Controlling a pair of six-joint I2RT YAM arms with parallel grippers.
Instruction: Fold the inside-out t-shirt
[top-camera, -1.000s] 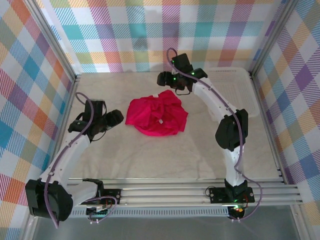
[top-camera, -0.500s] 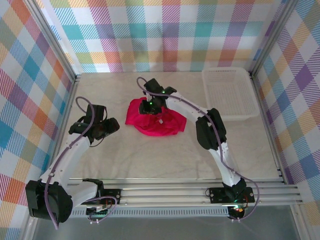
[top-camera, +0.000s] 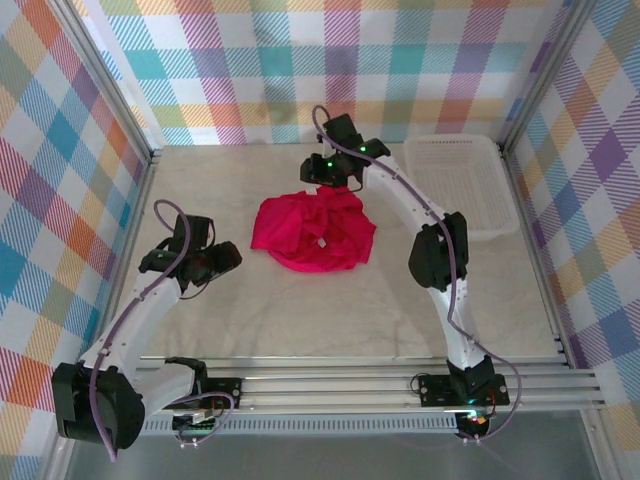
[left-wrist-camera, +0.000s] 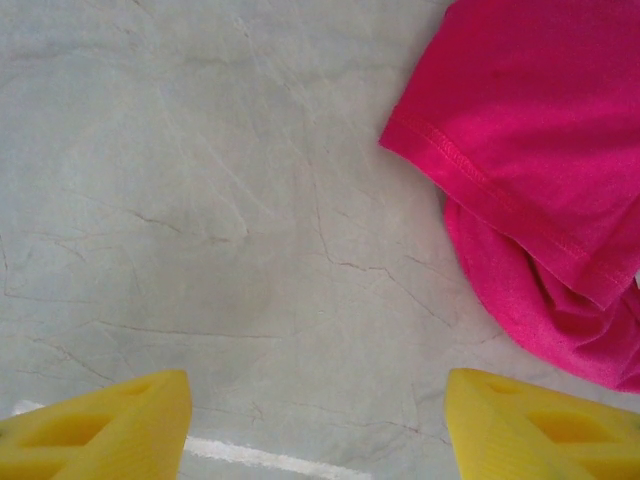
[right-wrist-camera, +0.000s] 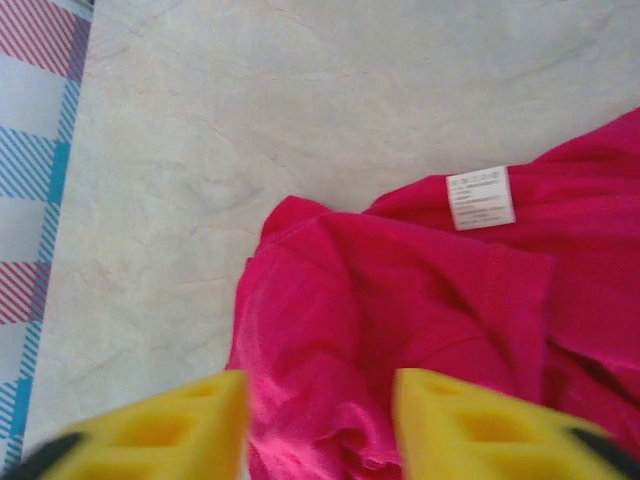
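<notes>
The right gripper (top-camera: 336, 184) had risen off the crumpled crimson cloth t-shirt (top-camera: 315, 232) at upper centre, released and empty like the left gripper (top-camera: 232, 258); nothing was folded.

No wording can be read. A small white tag (right-wrist-camera: 480, 198) at about 1 o'clock on the red t-shirt (right-wrist-camera: 420, 330) carries faint grey print, too blurred to make out.
</notes>
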